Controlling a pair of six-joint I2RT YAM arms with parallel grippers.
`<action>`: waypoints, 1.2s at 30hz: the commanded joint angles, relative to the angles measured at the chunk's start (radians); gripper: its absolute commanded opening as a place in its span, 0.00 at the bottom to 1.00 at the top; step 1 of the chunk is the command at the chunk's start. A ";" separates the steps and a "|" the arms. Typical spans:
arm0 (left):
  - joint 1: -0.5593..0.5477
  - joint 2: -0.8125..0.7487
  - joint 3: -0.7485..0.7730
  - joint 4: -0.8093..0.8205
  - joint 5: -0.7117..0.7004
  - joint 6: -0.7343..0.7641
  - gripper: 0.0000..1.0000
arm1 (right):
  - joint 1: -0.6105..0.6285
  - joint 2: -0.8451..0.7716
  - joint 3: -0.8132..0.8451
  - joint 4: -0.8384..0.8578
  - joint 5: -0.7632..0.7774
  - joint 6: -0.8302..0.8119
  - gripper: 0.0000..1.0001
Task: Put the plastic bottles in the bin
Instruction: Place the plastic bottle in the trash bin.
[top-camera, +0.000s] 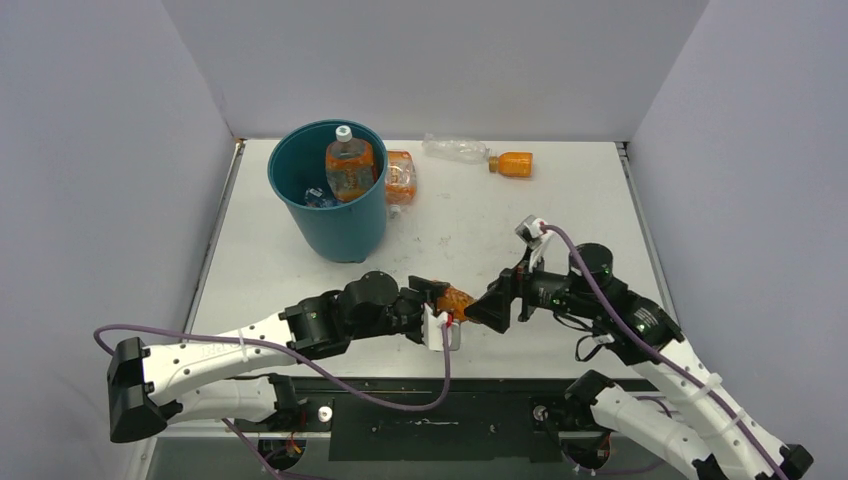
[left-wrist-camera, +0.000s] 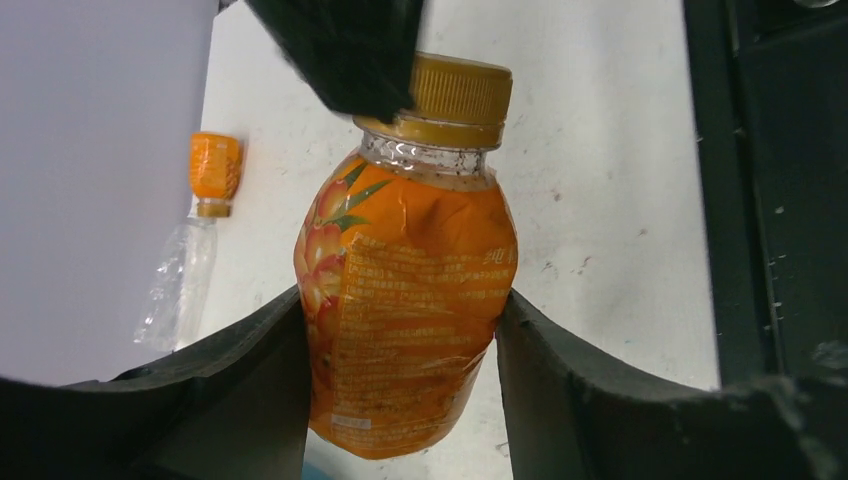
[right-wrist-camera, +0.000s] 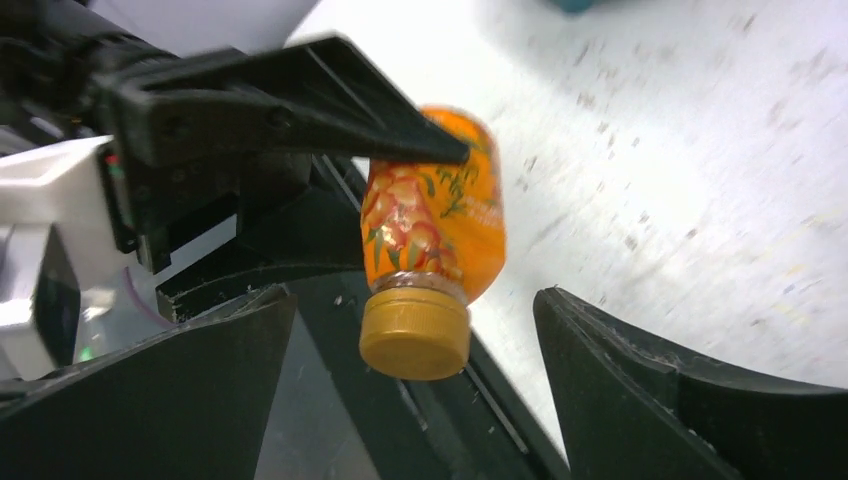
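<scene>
Left gripper (top-camera: 441, 300): clamped on the held bottle (left-wrist-camera: 410, 330), one finger pressed into each side of its orange label.
Held bottle: carried roughly level above the table (top-camera: 570, 220), by the middle of the near edge, with its gold cap towards the right arm.
Right gripper (top-camera: 473, 312): spread wide, with a finger on either side of the cap and neither one touching it.
In the way: the right gripper sits directly off the held bottle's cap end, and one of its fingers covers part of the cap in the left wrist view.
Bin (top-camera: 345, 235): stands upright on the left half of the table, towards the far edge and well apart from the held bottle.
Inside the bin: a tall bottle (top-camera: 349, 165) leans against the far wall with its white cap up, and a blue-tinted bottle (top-camera: 320, 197) lies low beside it.
Beside the bin: a labelled bottle (top-camera: 400, 178) lies against the bin's far right side.
Far edge: a clear bottle (top-camera: 455, 149), crumpled, lies along the far edge, with a solid orange bottle (top-camera: 513, 163) just beside its right end.
Table: white, scuffed and dotted with dark specks.
Room: plain pale grey walls close off the left, far and right sides.
Cables: a purple cable (top-camera: 590, 280) runs along the right arm.
</scene>
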 joint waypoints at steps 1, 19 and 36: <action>-0.006 -0.077 -0.042 0.236 0.149 -0.205 0.29 | 0.008 -0.156 0.051 0.128 0.151 -0.039 0.99; -0.003 -0.117 -0.156 0.828 0.118 -1.082 0.23 | 0.005 -0.476 -0.296 0.728 0.117 0.131 0.96; -0.005 -0.079 -0.167 0.854 0.015 -1.103 0.17 | 0.006 -0.314 -0.370 0.954 0.088 0.265 0.88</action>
